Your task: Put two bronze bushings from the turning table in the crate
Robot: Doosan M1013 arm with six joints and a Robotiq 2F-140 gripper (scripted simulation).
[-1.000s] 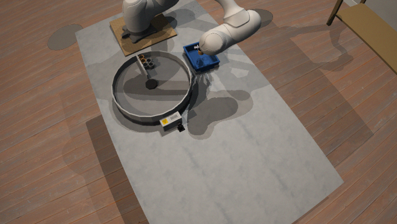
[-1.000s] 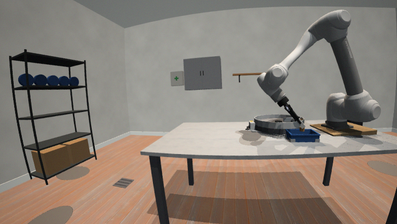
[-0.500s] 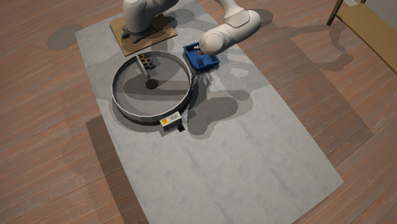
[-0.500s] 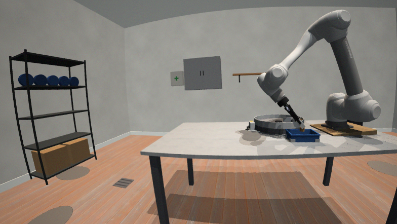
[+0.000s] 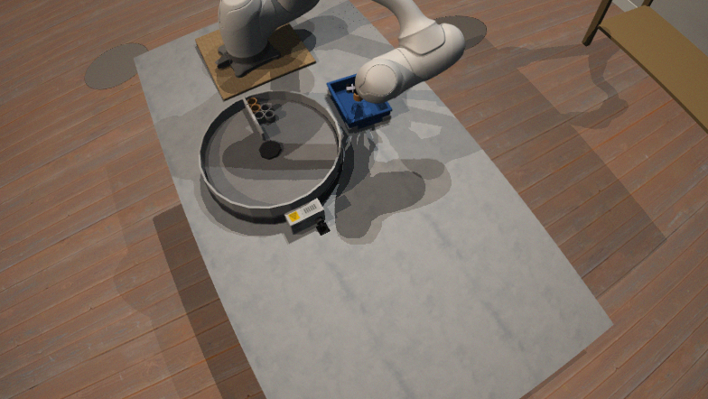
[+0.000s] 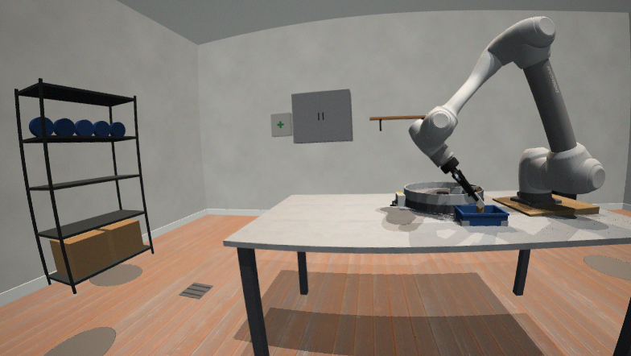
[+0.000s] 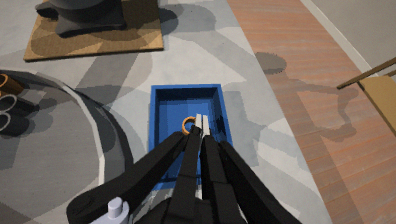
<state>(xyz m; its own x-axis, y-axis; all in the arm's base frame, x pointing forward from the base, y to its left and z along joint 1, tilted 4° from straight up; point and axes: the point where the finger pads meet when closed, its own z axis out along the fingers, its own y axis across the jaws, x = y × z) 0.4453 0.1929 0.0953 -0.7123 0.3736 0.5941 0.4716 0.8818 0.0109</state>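
We observe the gripper with its fingers narrow, pinched on the thin wall of one bronze bushing. In the wrist view, we see the ring of this bushing to the left of the pale fingertips. The fingers slant down into the blue crate; we cannot tell whether the bushing touches the crate floor.

In the top view, we locate the turning table just left of the crate. At its far side, beside a straight divider, we identify two bronze bushings and, to their right, a group of grey bushings. A dark hub marks the middle of the turning table.

At the near rim we find a white box with a yellow label. Beyond the turning table, at the far left, the arm stands on a wooden board.
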